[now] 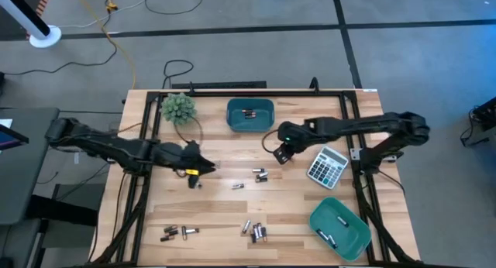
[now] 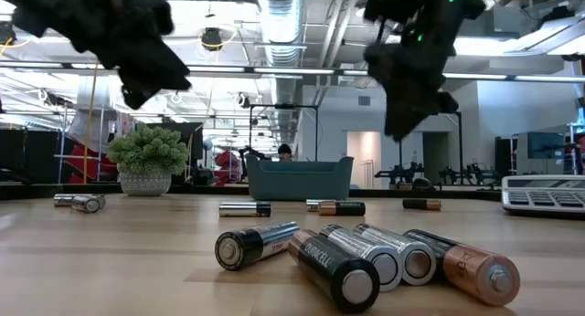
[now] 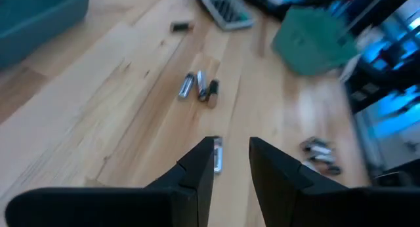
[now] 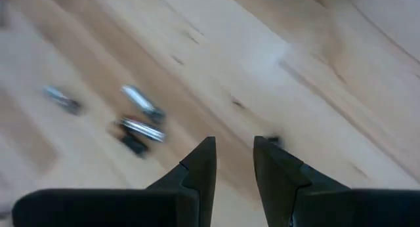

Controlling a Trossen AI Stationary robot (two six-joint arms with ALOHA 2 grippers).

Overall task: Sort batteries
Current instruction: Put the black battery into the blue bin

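Note:
Small cylindrical batteries lie scattered on the wooden table: a few at the middle [image 1: 261, 174], a single one [image 1: 238, 186], and clusters near the front edge [image 1: 178, 234] [image 1: 256, 231], the latter close in the low view [image 2: 366, 261]. My left gripper [image 1: 208, 167] hovers open above the table left of the middle; its wrist view [image 3: 231, 151] shows nothing between the fingers, with a battery [image 3: 218, 160] on the wood beyond them. My right gripper [image 1: 279, 156] hangs open, pointing steeply down, right of the middle [image 4: 234, 151], with batteries [image 4: 141, 119] lying off to one side.
A teal bin [image 1: 250, 125] at the far middle holds two batteries; a second teal bin [image 1: 353, 241] at the near right corner holds a few. A grey-white calculator [image 1: 327, 166] lies at the right and a small potted plant [image 1: 178, 108] at the far left.

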